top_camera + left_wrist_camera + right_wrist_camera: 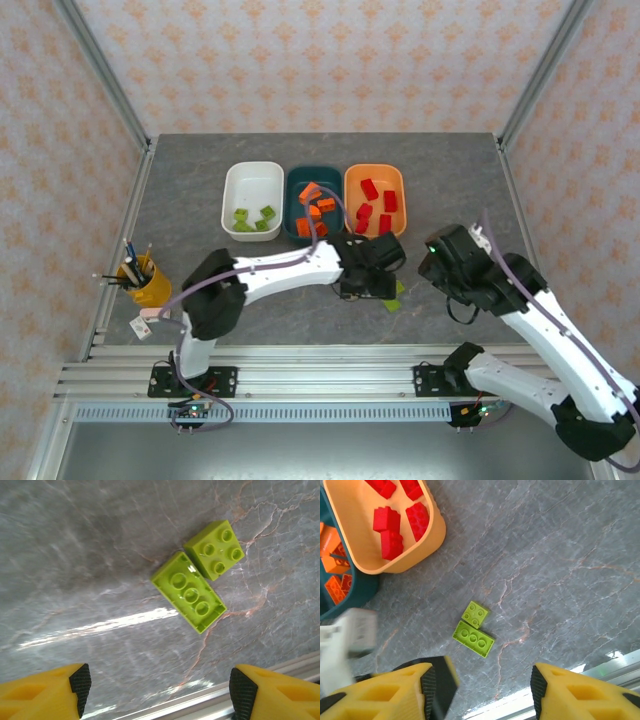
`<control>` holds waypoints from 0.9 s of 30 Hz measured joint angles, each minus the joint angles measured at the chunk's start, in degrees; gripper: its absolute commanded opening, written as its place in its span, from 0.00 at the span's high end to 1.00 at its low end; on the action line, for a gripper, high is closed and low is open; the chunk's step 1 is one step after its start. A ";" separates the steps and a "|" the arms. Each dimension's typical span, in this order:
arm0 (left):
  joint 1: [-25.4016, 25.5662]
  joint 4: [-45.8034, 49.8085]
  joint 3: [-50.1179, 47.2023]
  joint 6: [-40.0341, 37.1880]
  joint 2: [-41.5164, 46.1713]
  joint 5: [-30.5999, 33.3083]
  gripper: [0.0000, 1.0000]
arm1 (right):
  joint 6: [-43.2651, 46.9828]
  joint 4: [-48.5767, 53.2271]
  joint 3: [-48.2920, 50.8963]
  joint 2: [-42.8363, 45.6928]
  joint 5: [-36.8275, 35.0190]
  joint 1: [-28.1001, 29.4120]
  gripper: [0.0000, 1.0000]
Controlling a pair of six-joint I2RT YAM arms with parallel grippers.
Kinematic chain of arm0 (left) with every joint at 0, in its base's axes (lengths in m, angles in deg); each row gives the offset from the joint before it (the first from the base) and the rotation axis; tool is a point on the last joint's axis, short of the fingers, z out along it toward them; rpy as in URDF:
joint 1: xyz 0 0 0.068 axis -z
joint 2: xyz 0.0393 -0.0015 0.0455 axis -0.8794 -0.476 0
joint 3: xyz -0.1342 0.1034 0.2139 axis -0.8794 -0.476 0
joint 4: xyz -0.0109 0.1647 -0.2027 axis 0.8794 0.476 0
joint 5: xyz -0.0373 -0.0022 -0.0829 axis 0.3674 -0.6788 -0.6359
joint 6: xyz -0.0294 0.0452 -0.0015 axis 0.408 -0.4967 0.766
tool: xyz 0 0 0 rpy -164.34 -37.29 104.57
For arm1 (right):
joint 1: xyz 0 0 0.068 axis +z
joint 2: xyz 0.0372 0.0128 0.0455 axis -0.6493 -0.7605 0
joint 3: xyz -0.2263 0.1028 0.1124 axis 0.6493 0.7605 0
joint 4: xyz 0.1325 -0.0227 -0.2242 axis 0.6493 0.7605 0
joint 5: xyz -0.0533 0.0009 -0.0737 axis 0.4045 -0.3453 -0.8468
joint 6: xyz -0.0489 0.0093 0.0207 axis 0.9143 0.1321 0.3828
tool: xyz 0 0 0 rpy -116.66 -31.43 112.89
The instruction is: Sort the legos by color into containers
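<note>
Two lime legos (pixel 475 615) lie touching on the worktop (pixel 75 555), just nearside of the orange tub (pixel 432 540). Left end effector (pixel 156 690) hovers closest, open and empty, the long brick (pixel 189 591) skewed to its jaws; right end effector (pixel 487 690) open too, farther off.

Three tubs stand side by side in a row at the far middle of the table (pixel 190 180): left tub (pixel 252 186), middle tub (pixel 296 200), right tub (pixel 352 198). Bricks (pixel 369 189) lie in each. Nearer than the right tub, a long brick (pixel 189 591) and a square brick (pixel 215 550) lie touching on the table, the square one on the far side. A cup (pixel 145 284) stands near the left edge.
</note>
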 measured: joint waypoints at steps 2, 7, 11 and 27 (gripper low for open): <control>1.16 1.75 3.45 2.34 -3.41 0.57 0.24 | 0.92 0.33 -0.09 2.27 -0.20 0.00 0.36; 2.78 5.44 10.58 7.13 -9.99 0.81 0.24 | 4.70 0.37 -0.09 7.82 1.27 0.00 0.23; 2.80 7.08 14.01 10.62 -13.51 0.81 0.26 | 7.30 0.33 -0.09 11.15 3.52 0.00 0.21; 2.75 12.74 24.37 18.08 -22.69 3.80 0.37 | 8.35 1.38 -0.07 16.63 5.18 0.00 0.21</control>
